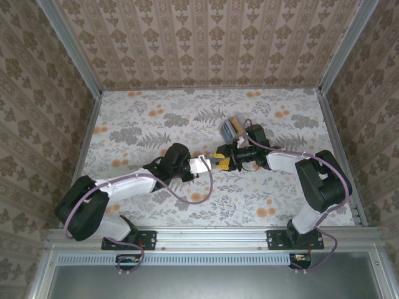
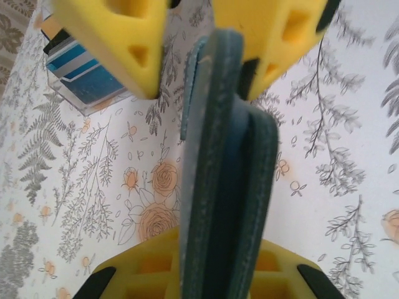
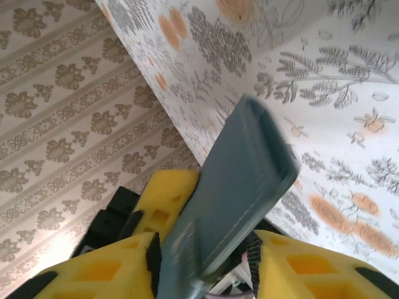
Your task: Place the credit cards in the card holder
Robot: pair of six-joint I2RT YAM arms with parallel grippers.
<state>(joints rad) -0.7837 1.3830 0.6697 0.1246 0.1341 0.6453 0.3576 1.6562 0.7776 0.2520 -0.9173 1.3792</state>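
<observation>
The left fingers (image 2: 149, 268) pinch the one holder (image 2: 224, 174) by its edge above the middle of the tabletop (image 1: 156, 118), while the right fingers (image 3: 312, 268) stand slightly parted around its other end. On so shallow a pinch it could twist or drop once the right side gives no support. The cards (image 1: 232, 128), at least three, sit right of centre, towards the far edge.

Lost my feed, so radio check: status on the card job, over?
Left gripper clamped on flat teal fabric card holder, held edge-on. Right gripper open around its other end. Blue and yellow cards stacked apart, untouched. Nothing in the way.
</observation>
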